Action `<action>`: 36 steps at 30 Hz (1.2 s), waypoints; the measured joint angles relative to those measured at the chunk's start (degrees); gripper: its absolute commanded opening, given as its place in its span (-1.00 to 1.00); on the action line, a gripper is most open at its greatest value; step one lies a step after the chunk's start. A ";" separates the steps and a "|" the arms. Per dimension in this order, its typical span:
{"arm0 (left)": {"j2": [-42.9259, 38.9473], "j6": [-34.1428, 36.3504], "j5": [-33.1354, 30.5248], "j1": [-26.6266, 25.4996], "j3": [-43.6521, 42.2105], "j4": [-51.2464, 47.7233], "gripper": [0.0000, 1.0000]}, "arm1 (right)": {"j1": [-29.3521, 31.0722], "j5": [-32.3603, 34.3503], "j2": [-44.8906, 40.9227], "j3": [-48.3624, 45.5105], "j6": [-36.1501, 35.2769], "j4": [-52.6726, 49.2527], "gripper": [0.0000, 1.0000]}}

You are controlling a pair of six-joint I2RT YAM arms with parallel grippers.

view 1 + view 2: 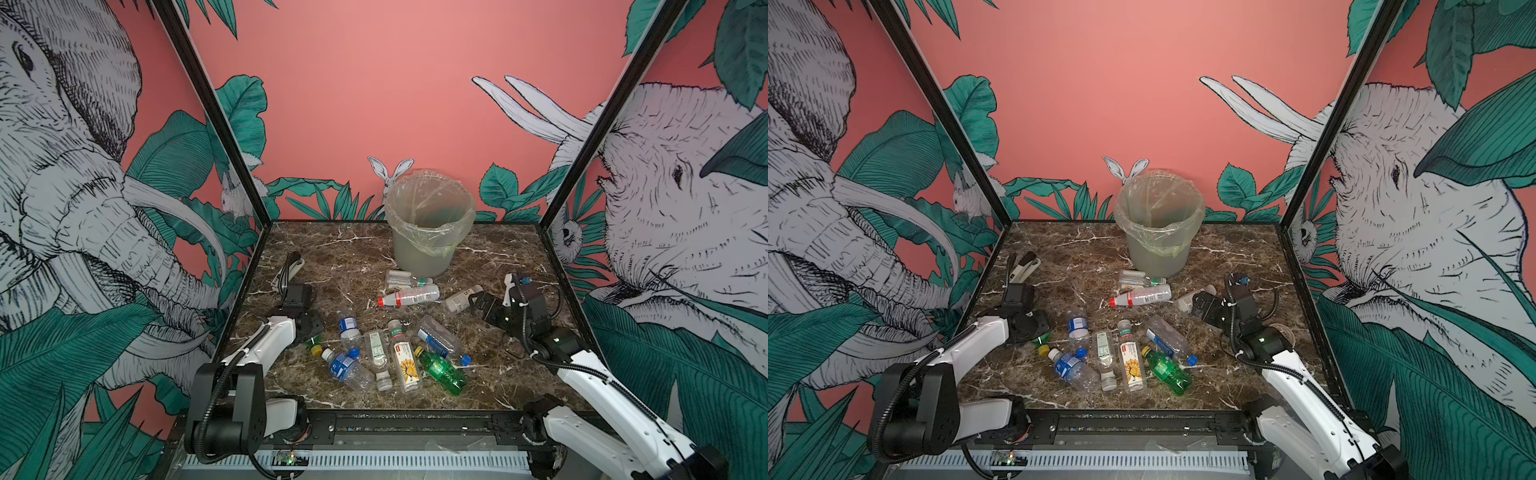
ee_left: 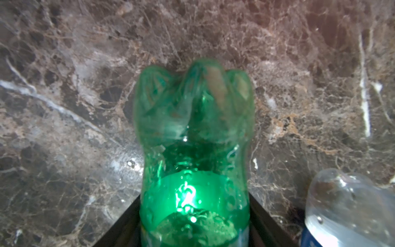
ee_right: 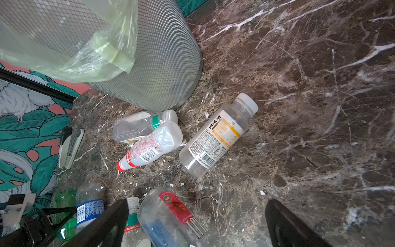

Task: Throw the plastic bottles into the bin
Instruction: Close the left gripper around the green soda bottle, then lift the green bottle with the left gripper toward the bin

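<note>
Closest to the camera are the two arms, the left arm [image 1: 266, 336] and the right arm [image 1: 590, 370], both reaching out over the marble table [image 1: 511, 257], which is the biggest thing; next in size comes the bin [image 1: 419, 257], standing at the far middle of the table with its bag [image 1: 432, 195] folded over the rim; the plastic bottles [image 1: 376, 353] lie on their sides, two just in front of the bin and most in a bunch near the front; the right gripper [image 3: 196, 203] is spread wide with nothing in it; a clear bottle with an orange label [image 3: 215, 139] lies slanted just ahead of it, white cap [image 3: 248, 102] at the far end; the left gripper [image 2: 194, 201] is low at its own side of the bunch, and its black jaws sit tight on both sides of a green bottle [image 2: 192, 119], so it seems to pinch it; the green bottle's long side runs straight out between the jaws, bumpy bottom end in front, and its yellow cap [image 1: 316, 351] pokes out behind, toward the front; from this gripper the bin lies far ahead and over toward the right arm's side, so I think the next move is to lift it and carry it that way, above the other bottles; the right gripper is nearer the bin but holds nothing.
</note>
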 measured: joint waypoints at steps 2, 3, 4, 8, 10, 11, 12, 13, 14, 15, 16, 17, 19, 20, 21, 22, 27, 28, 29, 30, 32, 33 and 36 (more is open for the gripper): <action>0.00 0.17 -0.44 0.00 -0.09 0.26 0.23 | 0.00 0.00 0.00 0.00 0.15 0.02 0.98; 0.00 0.17 -0.66 0.00 -0.11 0.35 0.21 | 0.00 0.02 0.02 -0.02 0.20 0.02 0.98; 0.00 0.33 -0.81 0.00 -0.13 0.42 0.21 | 0.00 0.00 0.04 0.00 0.24 0.04 0.99; -0.15 0.48 -0.74 0.00 -0.22 0.61 0.17 | 0.00 -0.02 0.15 -0.02 0.63 0.02 0.98; -0.68 0.63 -0.66 0.00 -0.39 0.57 0.12 | 0.00 -0.20 0.20 0.00 0.85 0.00 0.98; -1.09 0.66 -0.59 0.00 -0.50 0.55 0.11 | 0.00 -0.20 0.20 -0.02 1.05 -0.02 0.98; -1.57 0.68 -0.50 0.00 -0.55 0.42 0.11 | 0.00 -0.20 0.20 -0.04 1.20 -0.02 0.99; -2.36 0.70 -0.35 0.00 -0.55 0.31 0.10 | 0.00 -0.17 0.20 -0.11 1.29 0.00 0.99; -2.93 0.72 -0.24 0.00 -0.57 0.31 0.10 | 0.00 -0.17 0.20 -0.24 1.46 -0.02 0.99; -3.80 0.72 0.02 0.00 -0.57 0.31 0.09 | 0.00 -0.17 0.22 -0.42 1.60 -0.02 0.99; -4.52 0.76 0.33 0.00 -0.57 0.35 0.08 | 0.00 -0.17 0.26 -0.59 1.75 -0.02 0.99; -5.22 0.81 0.74 0.00 -0.61 0.48 0.05 | 0.00 -0.17 0.26 -0.74 1.90 -0.02 0.99; -6.45 1.07 2.23 0.00 -0.96 1.38 0.03 | 0.00 -0.20 0.50 -0.85 2.14 -0.04 0.98; -6.62 1.25 2.73 0.00 -1.01 1.53 0.03 | 0.00 -0.20 0.63 -0.85 2.29 -0.04 0.99; -6.75 1.33 3.54 0.00 -1.01 1.70 0.03 | 0.00 -0.20 0.79 -0.85 2.38 -0.04 0.99; -6.78 1.46 4.00 0.00 -1.01 1.75 0.03 | 0.00 -0.20 0.87 -0.87 2.51 -0.04 0.99; -7.13 1.75 6.56 0.00 -1.01 1.68 0.01 | 0.00 -0.20 0.90 -1.53 3.28 0.07 0.99; -7.41 1.77 6.95 0.00 -1.01 1.68 0.01 | 0.00 -0.20 0.92 -1.77 3.48 0.07 0.99; -7.69 1.79 7.21 0.00 -1.01 1.68 0.01 | 0.00 -0.20 0.96 -1.92 3.63 0.07 0.99; -8.13 1.84 7.52 0.00 -1.01 1.66 0.01 | 0.00 -0.22 1.07 -2.05 3.72 0.07 0.98; -8.92 1.95 8.33 0.00 -1.01 1.68 0.02 | 0.00 -0.24 1.29 -2.08 4.00 0.04 0.98; -9.40 2.23 8.96 0.00 -1.01 1.73 0.02 | 0.00 -0.22 1.33 -2.08 4.09 0.04 0.99; -11.15 2.95 11.89 0.00 -1.01 2.86 0.03 | 0.00 -0.22 1.31 -2.19 4.50 0.24 0.98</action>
